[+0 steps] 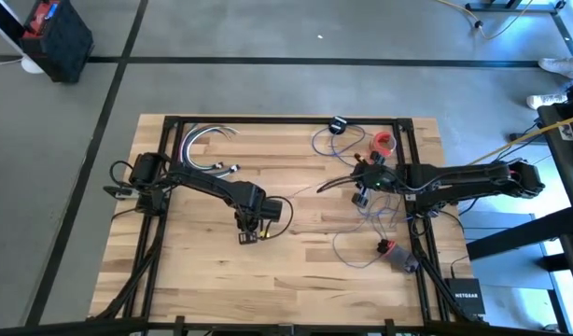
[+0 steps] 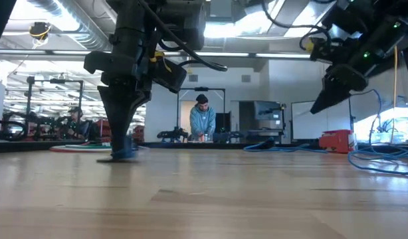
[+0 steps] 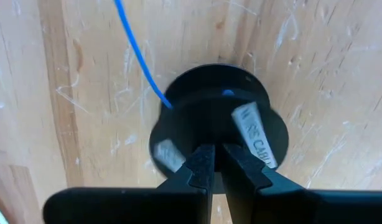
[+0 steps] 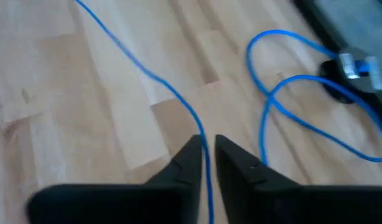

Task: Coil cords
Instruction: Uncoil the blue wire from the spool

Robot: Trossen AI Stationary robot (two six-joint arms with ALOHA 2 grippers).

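Left tool (image 3: 213, 163) nearly closed, pinching black disc (image 3: 217, 118). Right tool (image 4: 206, 151) narrowly parted, blue cord (image 4: 178, 98) running between its fingers.

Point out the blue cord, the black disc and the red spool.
blue cord (image 4: 147, 74), right wrist view, its straight run.
black disc (image 3: 203, 99), left wrist view, its upper face.
red spool (image 1: 385, 143), high view, its rim.
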